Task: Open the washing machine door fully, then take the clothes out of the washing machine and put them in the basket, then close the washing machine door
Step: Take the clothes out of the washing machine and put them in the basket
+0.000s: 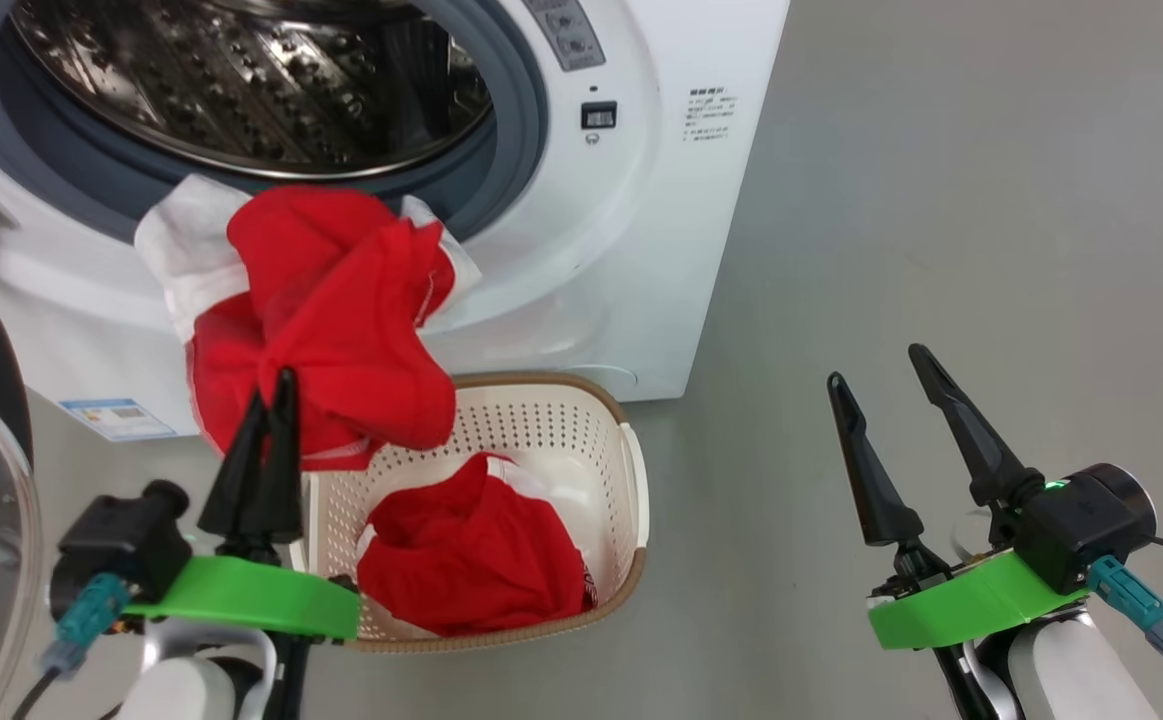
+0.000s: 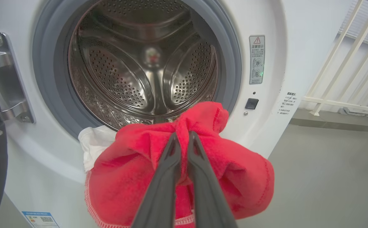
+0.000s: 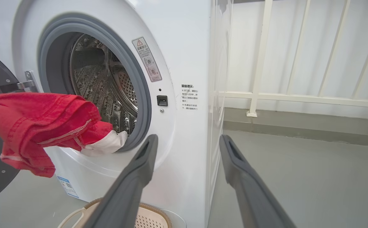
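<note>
A: State of the left tool (image 1: pixel 274 385)?
B: Clamped together on a red garment (image 1: pixel 331 320). The garment hung outside the washing machine (image 1: pixel 641 200), its white end on the grey seal (image 1: pixel 511 150), just above the basket (image 1: pixel 633 470).
A: Right tool (image 1: pixel 875 363)?
B: Fingers stood apart, holding nothing, over the floor (image 1: pixel 991 200). A second red garment (image 1: pixel 471 570) lay in the basket.

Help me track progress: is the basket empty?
No, a red garment lies inside the basket in the head view.
</note>
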`<state>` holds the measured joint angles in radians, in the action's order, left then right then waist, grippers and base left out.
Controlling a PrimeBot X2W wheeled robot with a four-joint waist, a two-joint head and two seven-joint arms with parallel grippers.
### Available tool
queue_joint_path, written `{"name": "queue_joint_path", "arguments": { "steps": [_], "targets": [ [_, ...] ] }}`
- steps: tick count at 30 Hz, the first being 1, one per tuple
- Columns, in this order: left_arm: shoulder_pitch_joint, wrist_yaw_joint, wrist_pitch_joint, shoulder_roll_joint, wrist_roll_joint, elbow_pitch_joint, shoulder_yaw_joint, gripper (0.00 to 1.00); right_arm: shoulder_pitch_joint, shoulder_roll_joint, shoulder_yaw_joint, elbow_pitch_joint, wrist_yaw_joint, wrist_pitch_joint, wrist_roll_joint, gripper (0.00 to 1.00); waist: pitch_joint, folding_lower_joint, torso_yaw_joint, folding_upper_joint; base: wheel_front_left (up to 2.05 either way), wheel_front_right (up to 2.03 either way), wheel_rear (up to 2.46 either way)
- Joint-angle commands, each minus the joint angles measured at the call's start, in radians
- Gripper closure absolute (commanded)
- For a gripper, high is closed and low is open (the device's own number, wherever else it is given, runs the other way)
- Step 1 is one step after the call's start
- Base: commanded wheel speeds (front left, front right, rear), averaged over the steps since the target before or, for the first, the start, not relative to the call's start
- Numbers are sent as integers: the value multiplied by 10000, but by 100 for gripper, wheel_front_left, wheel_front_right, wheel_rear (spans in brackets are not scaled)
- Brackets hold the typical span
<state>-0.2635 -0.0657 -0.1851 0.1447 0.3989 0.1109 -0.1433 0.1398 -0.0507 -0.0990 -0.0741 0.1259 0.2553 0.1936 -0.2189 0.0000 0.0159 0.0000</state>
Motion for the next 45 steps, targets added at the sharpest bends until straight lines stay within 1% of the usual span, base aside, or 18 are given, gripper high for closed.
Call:
{"name": "queue_joint_path", "arguments": {
  "steps": [1, 4, 5, 10, 16, 19, 25, 29, 35, 40, 45],
  "targets": [
    [-11, -69, 19, 145, 47, -229, 276, 100, 42, 5, -186, 281, 48, 65, 137, 0, -112, 0, 9, 0, 0, 0, 0],
    [-287, 15, 230, 67, 138, 350, 113, 100, 148, 5, -233, 333, 48, 65, 161, 0, -404, 0, 45, 0, 0, 0, 0],
    [-287, 15, 230, 67, 138, 350, 113, 100, 148, 5, -233, 333, 48, 65, 161, 0, -404, 0, 45, 0, 0, 0, 0],
    [-986, 194, 364, -77, 229, 1594, -106, 100, 315, 5, -291, 352, 48, 65, 153, 0, -862, 0, 103, 0, 0, 0, 0],
    [-2010, 365, 315, -183, 198, 3538, -320, 100, 559, 5, -402, 360, 48, 65, 211, 0, -1424, 0, 289, 0, 0, 0, 0],
    [-2522, 472, 327, -322, 336, 4483, -362, 100, 653, 5, -407, 335, 48, 65, 485, 0, -1716, 0, 386, 0, 0, 0, 0],
    [-3539, 740, 373, -495, 583, 6354, -424, 100, 888, 5, -451, 362, 48, 65, 535, 0, -2310, 0, 612, 0, 0, 0, 0],
    [-4157, 933, 608, -582, 826, 7639, -408, 100, 1049, 5, -498, 391, 48, 65, 563, 0, -2672, 0, 767, 0, 0, 0, 0],
    [-5094, 1058, 1380, -668, 1240, 9685, -302, 100, 1280, 5, -596, 387, 48, 65, 825, 0, -3247, 0, 1003, 0, 0, 0, 0],
    [-5611, 1136, 1598, -669, 1402, 10647, -261, 100, 1454, 5, -665, 401, 48, 65, 954, 0, -3656, 0, 1167, 0, 0, 0, 0],
    [-5935, 1171, 1823, -637, 1433, 11164, -310, 100, 1591, 5, -712, 434, 48, 65, 1043, 0, -3992, 0, 1306, 0, 0, 0, 0]
  ]
}}
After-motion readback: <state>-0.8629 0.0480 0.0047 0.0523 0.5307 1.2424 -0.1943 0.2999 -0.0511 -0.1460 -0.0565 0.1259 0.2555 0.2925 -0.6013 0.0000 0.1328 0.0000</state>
